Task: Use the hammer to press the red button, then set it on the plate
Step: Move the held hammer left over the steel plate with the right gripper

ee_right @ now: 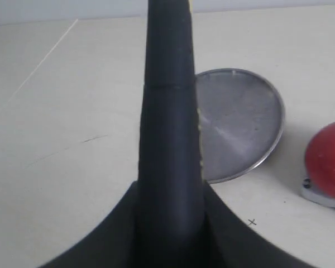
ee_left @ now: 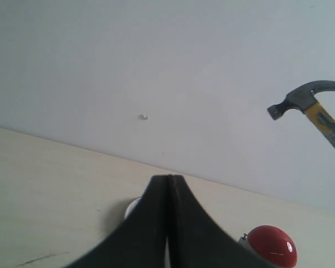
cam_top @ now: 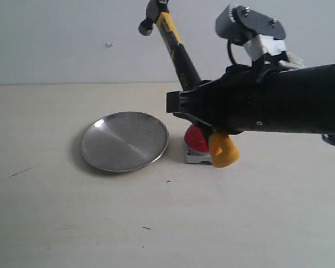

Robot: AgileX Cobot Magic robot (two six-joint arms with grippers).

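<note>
My right gripper point(cam_top: 191, 100) is shut on the black handle of the hammer point(cam_top: 178, 47) and holds it in the air. The handle slants up and to the left, with the dark head at the top and the yellow looped end point(cam_top: 223, 149) low. Just behind that yellow end, the red button point(cam_top: 194, 138) sits on its grey base and is partly hidden. The silver plate point(cam_top: 124, 140) lies empty to the button's left. In the right wrist view the handle point(ee_right: 170, 111) runs between the fingers point(ee_right: 114, 234), over the plate point(ee_right: 240, 120) and beside the button point(ee_right: 328, 156). My left gripper point(ee_left: 168, 180) is shut and empty; its view shows the hammer head point(ee_left: 304, 99) and the button point(ee_left: 271, 245).
The pale table meets a plain grey wall point(cam_top: 72, 39) behind. A small x mark point(cam_top: 168, 181) lies in front of the plate, and a thin scratch point(cam_top: 19, 172) marks the table at the left. The right arm's black body point(cam_top: 285, 100) spans the right side.
</note>
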